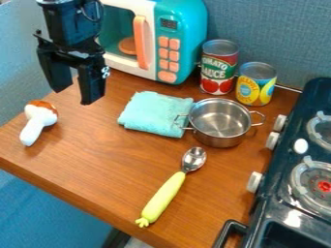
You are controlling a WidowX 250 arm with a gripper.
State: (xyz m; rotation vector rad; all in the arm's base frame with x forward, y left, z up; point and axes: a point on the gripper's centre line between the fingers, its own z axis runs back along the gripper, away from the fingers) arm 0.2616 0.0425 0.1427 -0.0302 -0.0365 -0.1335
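The black gripper (75,96) hangs open at the upper left, above the wooden table, with nothing between its fingers. Closest to it, at the table's left, lies a white toy mushroom (38,121) with a brown-topped cap. A folded turquoise cloth (154,114) is right of the gripper, and a small metal pot (219,123) with two handles stands against the cloth's right side. In front of the pot lies a spoon (165,193) with a yellow-green handle, its bowl pointing toward the back right.
A teal and white toy microwave (184,29) stands at the back. To its right are a tomato sauce can (218,68) and a yellow-labelled can (256,85). A dark toy stove (275,186) with white knobs borders the right side. The wooden table (97,179) has its front edge at lower left.
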